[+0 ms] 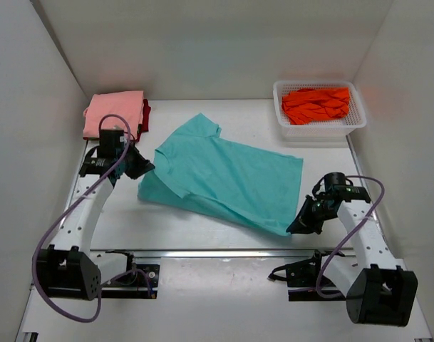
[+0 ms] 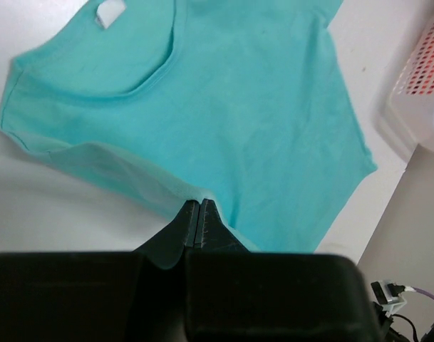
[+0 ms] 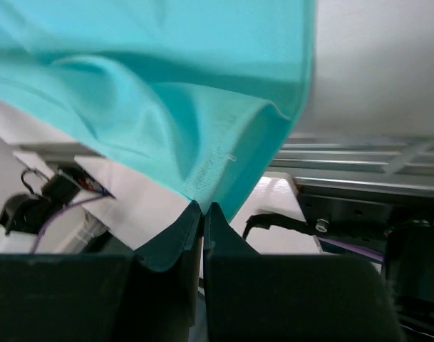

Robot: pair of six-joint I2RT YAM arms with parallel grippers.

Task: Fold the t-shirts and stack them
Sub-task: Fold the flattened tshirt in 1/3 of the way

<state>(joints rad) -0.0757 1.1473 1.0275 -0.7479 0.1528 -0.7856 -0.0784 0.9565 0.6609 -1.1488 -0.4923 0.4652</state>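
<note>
So the desk (image 1: 202,235) has the teal t-shirt (image 1: 224,174) spread mostly flat on it, lying skewed, down and to the left of the basket (image 1: 320,130), on the arms' side of it. Way off to the left of the basket, at the same back edge, there's a folded salmon pink t-shirt (image 1: 113,112) sitting on a dark red t-shirt (image 1: 145,114). The orange t-shirt (image 1: 316,105) is crumpled up inside the basket.

Both arms have hold of the teal one. The left end effector (image 2: 200,214) is clamped tight on its edge at the end farthest from the basket, around the sleeve side. The right end effector (image 3: 202,214) is pinched closed on the hem corner, straight down from the basket, and that corner looks lifted off the desk.

What worries me is that both grips are right at the fingertips with only a sliver of cloth in them. If they pull apart or swing fast, one corner could slip out and the fold would collapse lopsided. The shirt also lies crooked, so a fold from here could land off-square. A wide sweep toward the basket might snag its rim or nudge it. And a flapping sleeve dragged across the desk could bunch under the body.
</note>
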